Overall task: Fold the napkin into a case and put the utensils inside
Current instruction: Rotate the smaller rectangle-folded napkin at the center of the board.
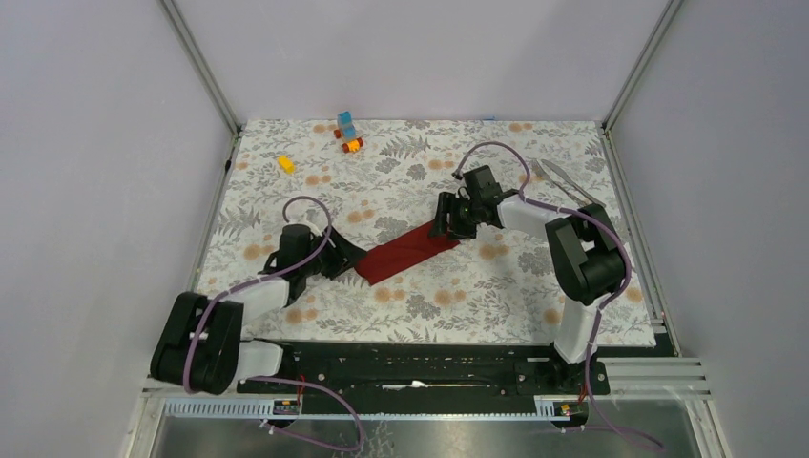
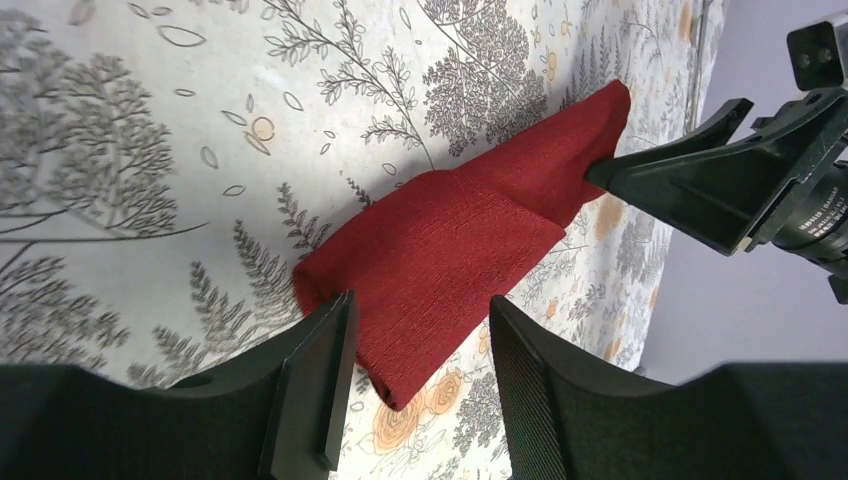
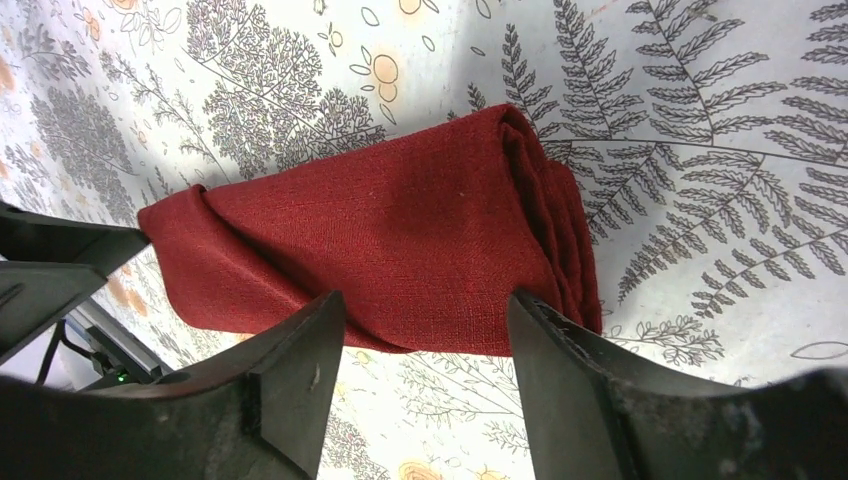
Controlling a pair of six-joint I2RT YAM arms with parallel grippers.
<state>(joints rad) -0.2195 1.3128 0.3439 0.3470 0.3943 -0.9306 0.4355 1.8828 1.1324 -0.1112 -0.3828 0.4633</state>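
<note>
Here, the left gripper [image 1: 351, 261] stands spread over the near-left end of the folded red napkin [image 1: 408, 250], which lies flat on the table [image 1: 496, 286] (a narrow strip, slanting toward the far right). The right gripper [image 1: 450, 227] straddles its far-right end, jaws likewise apart. The fork and knife [image 1: 565, 181] lie at the far right.

Folded napkin [image 3: 400, 240] between the parted fingers of the right gripper [image 3: 425, 320]
The dark red cloth lies flat on the leaf-printed surface [image 3: 700, 120], its layered folds at its right end. Both black fingers stand apart at the napkin's near edge. The left gripper [image 3: 100, 262] reaches the napkin's left end.
</note>
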